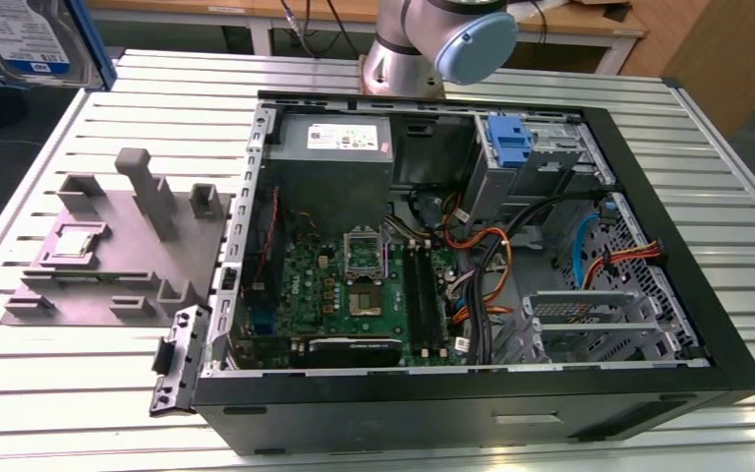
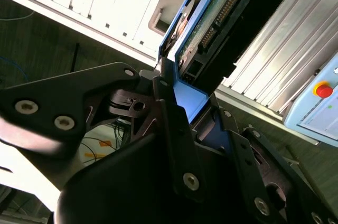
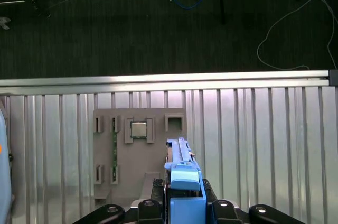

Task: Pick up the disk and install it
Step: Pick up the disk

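Few words or numbers can be read anywhere. The disk, in the upper left of the exterior view, has a white and blue label. It has rows of dark print, most of it too small to read. Inside the computer case, the grey box near the top middle has a white sticker with tiny marks, also too small to read. In the second wrist view, a pale panel has a red button on a yellow base. The faint print lines near it cannot be made out.
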`<state>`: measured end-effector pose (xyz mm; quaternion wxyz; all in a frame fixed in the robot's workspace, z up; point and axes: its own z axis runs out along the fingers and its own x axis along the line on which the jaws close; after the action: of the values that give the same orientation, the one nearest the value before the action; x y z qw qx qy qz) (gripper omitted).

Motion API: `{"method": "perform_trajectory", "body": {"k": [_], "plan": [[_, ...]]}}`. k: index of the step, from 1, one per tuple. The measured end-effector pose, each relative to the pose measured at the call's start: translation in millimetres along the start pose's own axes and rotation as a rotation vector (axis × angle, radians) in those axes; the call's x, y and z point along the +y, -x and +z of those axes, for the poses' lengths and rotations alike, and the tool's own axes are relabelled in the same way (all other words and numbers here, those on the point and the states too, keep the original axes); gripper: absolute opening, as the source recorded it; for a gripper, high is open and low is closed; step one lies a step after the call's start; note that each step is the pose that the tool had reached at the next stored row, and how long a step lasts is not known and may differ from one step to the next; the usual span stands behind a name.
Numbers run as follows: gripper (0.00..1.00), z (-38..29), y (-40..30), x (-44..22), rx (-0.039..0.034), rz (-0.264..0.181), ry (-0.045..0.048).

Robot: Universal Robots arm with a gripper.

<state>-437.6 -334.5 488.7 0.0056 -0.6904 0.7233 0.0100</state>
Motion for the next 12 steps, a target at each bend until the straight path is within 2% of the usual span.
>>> {"method": "perform_trajectory", "body": {"k": [12], "plan": [[0.36,-0.1,0.2,-4.7,0.0,0.0,0.0001]]}}
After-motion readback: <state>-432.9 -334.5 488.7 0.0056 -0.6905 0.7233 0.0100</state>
